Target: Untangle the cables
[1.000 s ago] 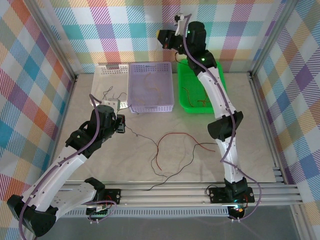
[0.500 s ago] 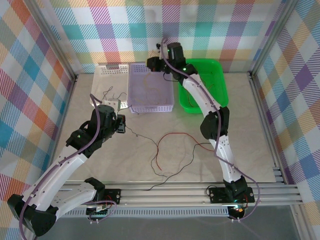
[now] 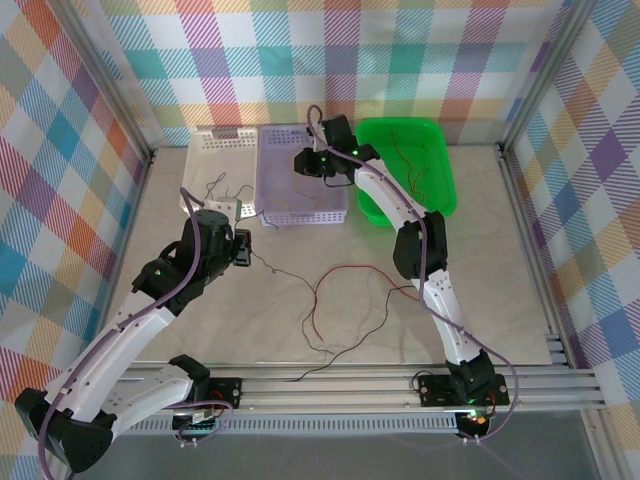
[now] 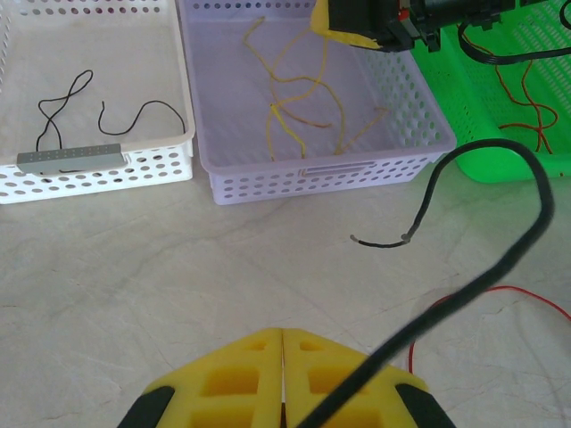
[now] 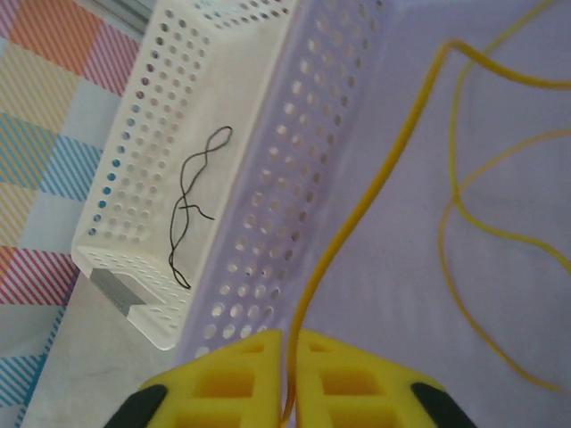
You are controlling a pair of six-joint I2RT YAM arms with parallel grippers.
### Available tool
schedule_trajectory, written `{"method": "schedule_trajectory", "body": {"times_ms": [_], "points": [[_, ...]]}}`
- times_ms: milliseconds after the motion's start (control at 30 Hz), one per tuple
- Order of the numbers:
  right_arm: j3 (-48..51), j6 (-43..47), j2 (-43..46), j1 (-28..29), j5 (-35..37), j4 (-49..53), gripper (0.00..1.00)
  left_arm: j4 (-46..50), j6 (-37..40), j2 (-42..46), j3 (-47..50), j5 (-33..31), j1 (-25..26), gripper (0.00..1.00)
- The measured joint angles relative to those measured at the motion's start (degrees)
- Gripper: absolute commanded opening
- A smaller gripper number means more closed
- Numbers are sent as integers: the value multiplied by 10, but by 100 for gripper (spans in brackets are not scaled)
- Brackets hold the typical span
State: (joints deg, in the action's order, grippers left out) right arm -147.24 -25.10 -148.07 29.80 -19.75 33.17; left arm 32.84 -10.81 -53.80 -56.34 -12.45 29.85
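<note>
**A:** Where does the right gripper stand?

**B:** Over the purple basket on the far side. Its fingers are nearly pressed together, pinching a yellow cable that trails down among the other yellow ones lying there.

**A:** And the left gripper?

**B:** It's pressed together near the middle-left of the table. It looks to be pinching a black cable, whose free end curls above the table.

**A:** What could go wrong?

**B:** The yellow cable is fine and springy. If it clings to a pad when the claw spreads, I judge it could ride back out, or drape over the basket wall. On the table, the black cable seems to cross the red cable. A pull to the left could drag the red along and cinch the crossing tighter.
</note>
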Motion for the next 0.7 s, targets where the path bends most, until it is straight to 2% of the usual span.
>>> {"method": "schedule_trajectory", "body": {"times_ms": [167, 400, 600, 700], "points": [[-3, 17, 2, -1, 19, 43, 38, 0, 0, -1, 0, 0, 0, 0], [27, 42, 62, -1, 38, 92, 53, 0, 2, -2, 0, 0, 0, 0], [38, 56, 144, -1, 41, 115, 55, 0, 2, -2, 0, -2, 0, 0], [93, 64, 206, -1, 50, 124, 58, 0, 2, -3, 0, -3, 0, 0]]}}
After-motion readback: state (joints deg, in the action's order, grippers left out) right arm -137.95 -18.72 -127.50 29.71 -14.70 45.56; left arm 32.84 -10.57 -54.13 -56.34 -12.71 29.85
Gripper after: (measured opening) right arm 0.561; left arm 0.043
